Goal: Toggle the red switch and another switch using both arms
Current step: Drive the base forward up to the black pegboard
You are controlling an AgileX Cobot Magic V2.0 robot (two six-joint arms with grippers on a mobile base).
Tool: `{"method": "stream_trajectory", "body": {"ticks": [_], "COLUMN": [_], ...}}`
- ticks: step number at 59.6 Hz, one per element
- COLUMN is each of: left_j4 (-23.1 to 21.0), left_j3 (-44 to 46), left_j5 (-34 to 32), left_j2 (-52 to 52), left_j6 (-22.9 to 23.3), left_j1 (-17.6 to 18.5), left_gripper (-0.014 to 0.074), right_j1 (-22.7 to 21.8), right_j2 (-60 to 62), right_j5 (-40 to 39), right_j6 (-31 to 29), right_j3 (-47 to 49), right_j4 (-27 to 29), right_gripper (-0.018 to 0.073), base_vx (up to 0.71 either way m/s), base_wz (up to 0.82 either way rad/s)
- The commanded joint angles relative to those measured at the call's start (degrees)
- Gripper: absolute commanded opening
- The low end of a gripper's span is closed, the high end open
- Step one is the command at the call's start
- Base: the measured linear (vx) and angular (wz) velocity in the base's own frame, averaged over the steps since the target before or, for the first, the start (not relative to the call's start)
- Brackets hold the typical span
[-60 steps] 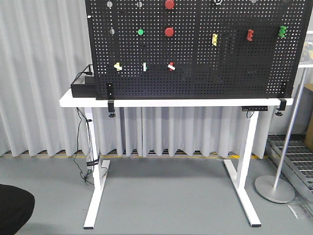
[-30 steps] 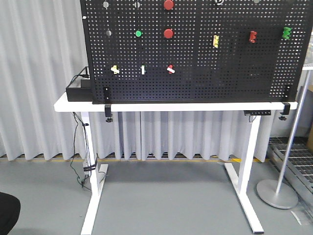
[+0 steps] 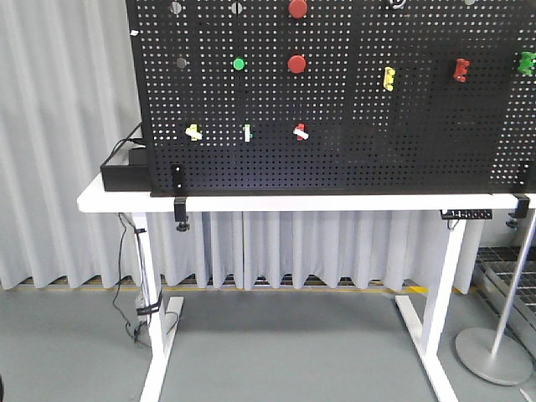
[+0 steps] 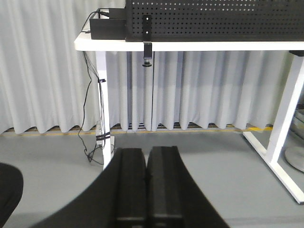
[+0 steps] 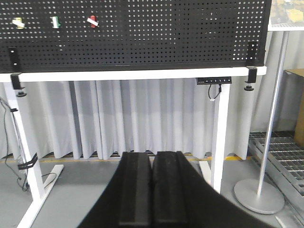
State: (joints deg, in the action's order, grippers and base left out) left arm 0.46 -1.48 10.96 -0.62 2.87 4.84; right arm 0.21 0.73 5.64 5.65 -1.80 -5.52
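Nearest, the left tool (image 4: 147,153) has its black fingers pressed together with nothing between them, low over the grey floor and pointing toward the bench (image 4: 199,46). The right tool (image 5: 152,155) is the same: shut tight, empty, and well short of the bench.

Over the last second the front view has drawn in. The bench top (image 3: 293,203) now sits lower and wider in the picture, the board (image 3: 377,142) fills more of it, and the board's parts have spread apart. The dark shape once at the lower left corner has slipped out of view. This reads as the base rolling toward the bench, not as arm work.

On the board, the red switch (image 3: 300,131) is the right-hand one in a low row of three, with the green switch (image 3: 247,132) and the yellow switch (image 3: 193,131) to its left. Its white lever points down and right. The right wrist view also catches it at upper left (image 5: 92,20), well above that tool.

Judging by this, the task is in its approach. No switch has been touched, and both arms must rise to the row before any toggling.
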Motion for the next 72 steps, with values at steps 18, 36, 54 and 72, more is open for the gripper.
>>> {"method": "stream_trajectory", "body": {"ticks": [18, 36, 54, 72], "left_j4": [-0.5, -0.5, -0.5, -0.5], "left_j3": [-0.8, -0.8, -0.8, -0.8], "left_j5": [-4.6, -4.6, -4.6, -4.6], "left_j2": [-0.4, -0.4, -0.4, -0.4], "left_j6": [0.2, 0.2, 0.2, 0.2], "left_j1": [-0.1, -0.1, -0.1, -0.1], "left_gripper": [0.0002, 0.0002, 0.0002, 0.0002], "right_j1": [-0.3, -0.3, -0.3, -0.3], "right_j2": [0.3, 0.3, 0.3, 0.3], "right_j5": [-4.8, -4.8, -4.8, -4.8], "right_j6": [-0.5, -0.5, -0.5, -0.5], "right_j3": [-0.3, -0.3, -0.3, -0.3], "right_j4": [-0.5, -0.5, -0.5, -0.5], "right_gripper": [-0.0006, -0.0006, -0.0006, -0.0006], "base_vx": [0.36, 0.42, 0.39, 0.33], "base_wz": [0.01, 0.07, 0.00, -0.03]}}
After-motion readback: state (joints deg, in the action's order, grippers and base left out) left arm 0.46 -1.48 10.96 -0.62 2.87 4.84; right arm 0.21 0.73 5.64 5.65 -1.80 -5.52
